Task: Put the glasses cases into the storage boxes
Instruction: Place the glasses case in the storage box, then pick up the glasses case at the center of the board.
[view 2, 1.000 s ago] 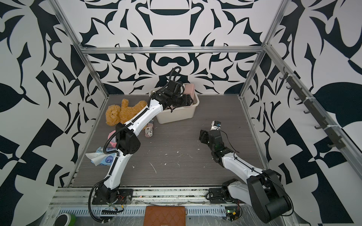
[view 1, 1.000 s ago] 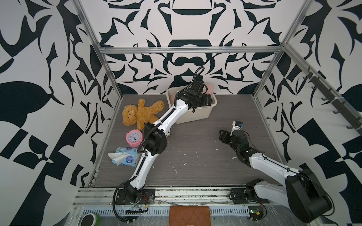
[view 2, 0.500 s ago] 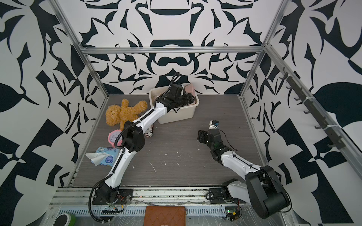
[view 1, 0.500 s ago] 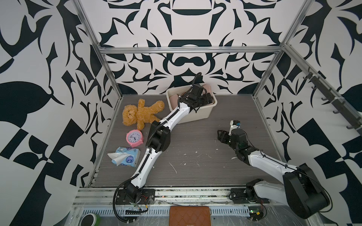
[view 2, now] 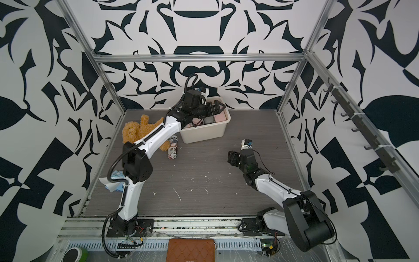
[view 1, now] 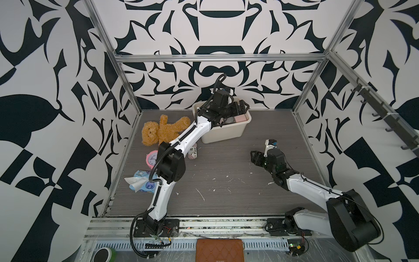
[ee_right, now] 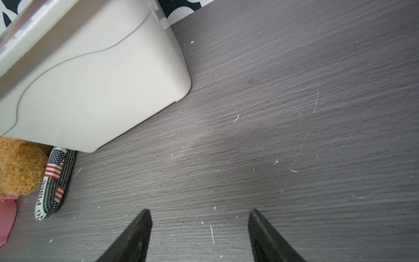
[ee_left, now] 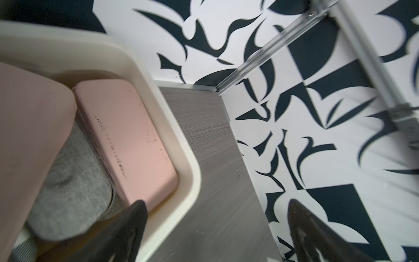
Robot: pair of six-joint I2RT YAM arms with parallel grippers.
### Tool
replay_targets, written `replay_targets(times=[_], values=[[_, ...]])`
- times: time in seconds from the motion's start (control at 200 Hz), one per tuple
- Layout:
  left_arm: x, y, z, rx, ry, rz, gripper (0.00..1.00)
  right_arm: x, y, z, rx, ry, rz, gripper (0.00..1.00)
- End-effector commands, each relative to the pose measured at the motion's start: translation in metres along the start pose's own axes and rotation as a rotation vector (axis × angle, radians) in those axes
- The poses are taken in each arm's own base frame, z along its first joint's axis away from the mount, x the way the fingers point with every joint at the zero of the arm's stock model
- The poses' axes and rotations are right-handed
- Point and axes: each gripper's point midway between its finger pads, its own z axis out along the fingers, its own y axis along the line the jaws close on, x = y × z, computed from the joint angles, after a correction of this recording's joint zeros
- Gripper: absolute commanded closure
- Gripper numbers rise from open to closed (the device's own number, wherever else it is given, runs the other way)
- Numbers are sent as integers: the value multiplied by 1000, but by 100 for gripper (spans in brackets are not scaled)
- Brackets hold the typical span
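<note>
step: drop into the tub looks finished, one case left to fetch
left gripper (ee_left: 217, 202): jaws spread wide, nothing between them, hanging over a corner of the tub (view 1: 224, 133), upper centre in both top views
right gripper (ee_right: 199, 210): jaws apart, empty, low over bare table (view 1: 226, 163), right of centre in both top views, well apart from the tub
in the tub: pink case (ee_left: 127, 140) along the wall, second pink case (ee_left: 29, 136) beside it, grey felt case (ee_left: 72, 188) lower down between them; arm hides the rest
left out: newspaper-print case (view 2: 172, 148) flat on the table, just beside the tub's lower left corner, next to the teddy bear (view 1: 158, 131), cannot tell if touching
not for the tub: bear, pink clock (view 1: 152, 157), tissue packet (view 1: 141, 183) at left; brown wallet (view 1: 219, 249) at bottom centre, off the table
progress: near the end, likely one case to go
next move: left arm needs to lift clear of the rim, swing back toward lower left, and close across the printed case's narrow width; bear and tub wall crowd it, so come in from above
</note>
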Motion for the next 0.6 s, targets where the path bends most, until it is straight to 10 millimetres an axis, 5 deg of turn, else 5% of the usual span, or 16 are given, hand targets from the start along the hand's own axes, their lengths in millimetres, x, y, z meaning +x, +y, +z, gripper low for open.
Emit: replay_targets(times=[0.0,0.13,0.365,0.595], values=[[-26,-32,-62,12,-95,102,1,-18,17,-2,-50,-40,10,30],[7,-1,-108,-137,-54,131,1,-16,19,-1,-60,-29,18,30],[114,130,-197,-702,163,92,1,-17,23,-2,-76,-26,24,30],[184,196,-222,-902,305,-6,1,-17,23,-3,-78,-24,22,30]])
